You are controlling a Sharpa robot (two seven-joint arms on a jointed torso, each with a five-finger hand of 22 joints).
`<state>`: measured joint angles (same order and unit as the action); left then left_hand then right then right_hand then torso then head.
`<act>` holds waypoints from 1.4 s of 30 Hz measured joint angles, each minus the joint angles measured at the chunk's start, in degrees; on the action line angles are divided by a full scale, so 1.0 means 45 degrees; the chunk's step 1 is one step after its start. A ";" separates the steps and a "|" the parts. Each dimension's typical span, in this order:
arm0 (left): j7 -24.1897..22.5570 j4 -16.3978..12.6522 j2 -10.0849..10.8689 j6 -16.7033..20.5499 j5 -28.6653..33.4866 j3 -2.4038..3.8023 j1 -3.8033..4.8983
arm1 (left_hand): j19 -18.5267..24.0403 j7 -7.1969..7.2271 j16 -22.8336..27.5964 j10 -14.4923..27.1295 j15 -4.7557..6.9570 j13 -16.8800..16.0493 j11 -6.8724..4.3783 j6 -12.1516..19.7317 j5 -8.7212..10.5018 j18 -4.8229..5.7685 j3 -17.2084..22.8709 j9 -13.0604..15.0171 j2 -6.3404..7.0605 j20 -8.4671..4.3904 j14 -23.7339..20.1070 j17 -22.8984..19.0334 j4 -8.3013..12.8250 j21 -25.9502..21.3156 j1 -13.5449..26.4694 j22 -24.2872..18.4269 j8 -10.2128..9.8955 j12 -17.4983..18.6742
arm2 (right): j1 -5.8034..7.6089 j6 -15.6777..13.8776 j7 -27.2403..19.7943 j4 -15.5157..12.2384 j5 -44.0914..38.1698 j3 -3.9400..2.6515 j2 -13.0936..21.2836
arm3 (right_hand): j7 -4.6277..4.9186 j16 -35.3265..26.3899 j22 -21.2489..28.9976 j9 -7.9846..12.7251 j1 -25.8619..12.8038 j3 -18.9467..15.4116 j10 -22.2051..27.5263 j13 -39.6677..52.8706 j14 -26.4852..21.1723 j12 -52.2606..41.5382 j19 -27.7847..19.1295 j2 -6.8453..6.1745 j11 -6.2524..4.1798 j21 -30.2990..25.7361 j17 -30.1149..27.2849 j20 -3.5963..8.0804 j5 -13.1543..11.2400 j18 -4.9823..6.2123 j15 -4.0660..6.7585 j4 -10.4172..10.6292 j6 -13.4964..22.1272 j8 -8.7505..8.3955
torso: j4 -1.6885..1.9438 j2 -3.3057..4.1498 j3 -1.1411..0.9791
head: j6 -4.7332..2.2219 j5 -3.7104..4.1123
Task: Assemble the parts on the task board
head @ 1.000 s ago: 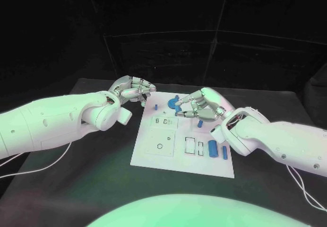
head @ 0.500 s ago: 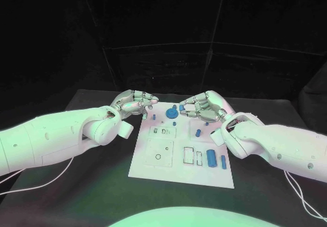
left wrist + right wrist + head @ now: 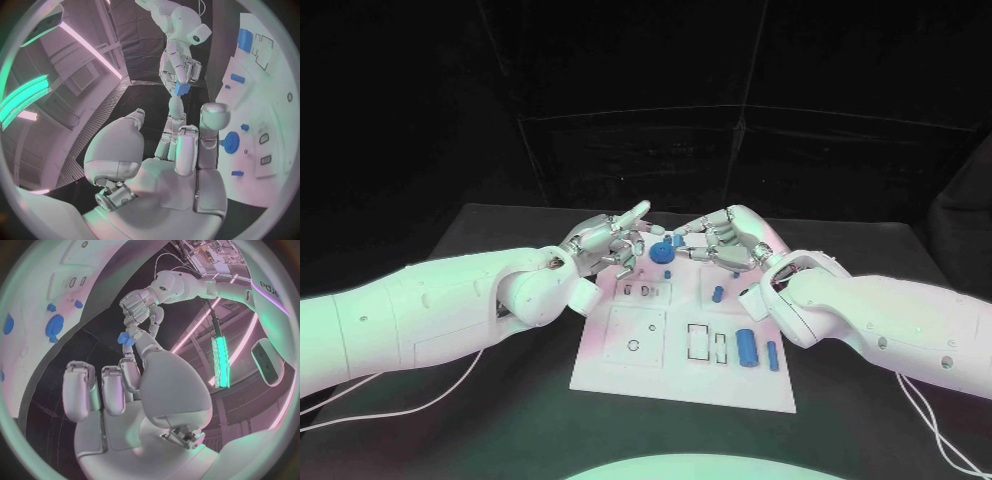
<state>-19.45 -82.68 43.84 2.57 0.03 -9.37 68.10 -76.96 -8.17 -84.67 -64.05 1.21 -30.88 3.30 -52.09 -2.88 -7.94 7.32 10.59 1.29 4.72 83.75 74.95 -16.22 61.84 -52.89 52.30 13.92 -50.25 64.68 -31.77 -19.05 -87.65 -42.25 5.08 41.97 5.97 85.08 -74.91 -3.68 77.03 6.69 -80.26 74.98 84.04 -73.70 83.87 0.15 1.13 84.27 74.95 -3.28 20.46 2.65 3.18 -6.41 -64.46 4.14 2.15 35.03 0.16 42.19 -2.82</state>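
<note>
Readable writing: "eda" on a pale curved surface at the rim of the right wrist view; nothing legible on the task board (image 3: 639, 370).

Vs. half a sec ago, both hands have come closer together above the board's far edge. Left hand (image 3: 606, 240) now has one finger stretched toward the right hand (image 3: 727, 238), and its fingers are apart.

Right hand hangs over the board w/ fingers curled, pinching a small blue part (image 3: 182, 89) at its fingertips. Round blue part (image 3: 661, 252) stands on the board between the hands. More blue parts (image 3: 750, 349) lie nearer the robot, toward the board's right side.
</note>
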 measured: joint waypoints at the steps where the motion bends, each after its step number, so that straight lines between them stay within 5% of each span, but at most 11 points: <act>1: 0.0032 0.0006 -0.0055 -0.0106 0.0151 -0.0001 -0.0017 | -0.0089 -0.0004 -0.0119 -0.0055 0.0000 -0.0093 0.0014 0.0004 0.0000 0.0000 -0.0270 -0.0064 -0.0173 0.0004 0.0000 0.0000 -0.0076 0.0207 0.0430 0.0241 -0.0085 -0.0176 | -0.0001 0.0000 -0.0002 -0.0002 -0.0018 0.0000 -0.0009 | 0.0000 0.0000 0.0000 0.0000 0.0000 0.0000 0.0000 0.0000 0.0000 0.0000 0.0000 0.0000 0.0000 0.0000 0.0000 0.0000 -0.0001 0.0000 0.0000 0.0000 0.0001 -0.0001 | -0.0001 0.0000 -0.0001 | -0.0010 -0.0005; 3: 0.0119 0.0025 -0.0153 -0.0283 0.0438 -0.0001 -0.0046 | -0.0129 -0.0044 -0.0233 -0.0055 0.0000 -0.0224 0.0014 0.0144 0.0000 0.0188 -0.0756 -0.0177 -0.0432 0.0043 0.0000 -0.0001 -0.0115 0.0448 0.1099 0.0522 -0.0225 -0.0423 | -0.0002 0.0000 -0.0007 -0.0011 -0.0058 0.0000 -0.0025 | -0.0003 0.0000 0.0000 0.0000 0.0000 0.0000 0.0000 0.0000 0.0000 0.0000 0.0000 0.0000 0.0000 0.0000 0.0000 0.0000 -0.0001 0.0000 0.0000 0.0000 0.0004 -0.0001 | -0.0002 0.0000 -0.0001 | -0.0038 -0.0007; 8: 0.0450 0.0098 -0.0287 -0.0505 0.0971 -0.0003 -0.0086 | -0.0129 -0.0112 -0.0233 0.0041 -0.0046 -0.0388 0.0110 0.0210 0.0000 0.0188 -0.1439 -0.0347 -0.0809 0.0043 0.0046 -0.0001 -0.0135 0.0526 0.1723 0.0653 -0.0379 -0.0685 | -0.0002 -0.0015 -0.0040 -0.0075 -0.0158 0.0000 -0.0039 | -0.0016 0.0000 0.0000 -0.0001 0.0000 -0.0001 0.0001 0.0001 0.0000 0.0000 0.0000 -0.0001 0.0000 0.0000 -0.0001 0.0000 0.0015 -0.0001 0.0000 -0.0001 0.0021 -0.0007 | -0.0002 0.0004 -0.0005 | -0.0057 0.0020; 31: 0.1637 0.0250 -0.0559 -0.0318 0.1244 -0.0005 -0.0101 | -0.0080 -0.0229 -0.0304 0.0339 -0.0137 -0.0535 0.0223 0.0410 0.0000 0.0188 -0.2288 -0.0638 -0.1104 0.0091 0.0045 -0.0003 -0.0117 0.0569 0.1649 0.0664 -0.0677 -0.0963 | -0.0004 -0.0162 -0.0271 -0.0311 -0.0361 -0.0001 -0.0133 | -0.0020 -0.0001 0.0002 -0.0013 0.0001 -0.0003 0.0002 0.0003 0.0000 0.0001 0.0000 -0.0001 0.0001 0.0000 -0.0004 0.0000 0.0048 0.0000 0.0000 -0.0002 0.0075 -0.0034 | 0.0013 0.0018 0.0002 | -0.0049 0.0122; 42: 0.1692 0.0250 -0.0610 -0.0344 0.1172 -0.0005 -0.0103 | -0.0132 -0.0084 -0.0601 0.0134 -0.0136 -0.0870 0.0080 -0.0021 0.0000 0.0188 -0.2976 -0.0682 -0.1697 0.0130 0.0045 -0.0004 -0.0137 0.1074 0.1788 0.1226 -0.0576 -0.1460 | -0.0004 -0.0142 -0.0270 -0.0129 -0.0402 -0.0001 -0.0436 | 0.0034 -0.0001 0.0002 -0.0005 0.0001 0.0011 0.0002 0.0004 0.0001 0.0002 0.0000 -0.0001 0.0001 0.0000 -0.0006 0.0000 0.0046 -0.0001 -0.0001 0.0011 0.0056 -0.0035 | 0.0034 0.0017 0.0006 | 0.0000 0.0153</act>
<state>-11.84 -81.55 41.10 1.02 5.31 -9.39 67.64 -77.55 -8.55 -87.38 -63.45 0.59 -34.80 3.66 -52.19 -2.88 -7.09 -6.08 7.52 -6.35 5.30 83.95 74.93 -16.84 66.67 -44.85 57.82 11.33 -56.82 64.66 -32.41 -20.27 -88.23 -44.06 5.08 40.01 6.12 85.07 -74.90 -3.70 77.04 6.74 -80.25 74.99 84.04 -73.69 83.87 0.14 1.13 84.26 74.92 -3.28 20.66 2.64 3.17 -6.36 -64.21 3.98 2.31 35.11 0.19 42.19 -2.14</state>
